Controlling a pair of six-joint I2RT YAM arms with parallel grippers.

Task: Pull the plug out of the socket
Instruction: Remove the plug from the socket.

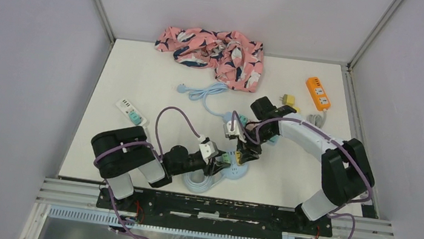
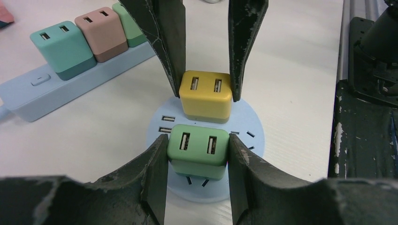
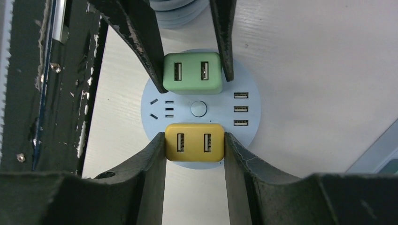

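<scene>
A round light-blue socket (image 2: 248, 124) lies on the white table near the front edge and also shows in the top view (image 1: 238, 171). A green plug (image 2: 198, 150) and a yellow plug (image 2: 206, 96) stand in it side by side. My left gripper (image 2: 197, 145) is shut on the green plug, one finger on each side. My right gripper (image 3: 194, 140) is shut on the yellow plug (image 3: 194, 142) in the same way. The green plug (image 3: 191, 72) sits opposite it in the right wrist view. The two grippers face each other over the socket (image 3: 155, 117).
A light-blue power strip (image 2: 70, 84) with teal, pink and green adapters lies just behind the socket. A coiled blue cable (image 1: 199, 182) sits beside the socket. Farther back are a white strip (image 1: 131, 111), an orange strip (image 1: 318, 93), a loose blue cable (image 1: 207, 91) and a pink cloth (image 1: 212, 49).
</scene>
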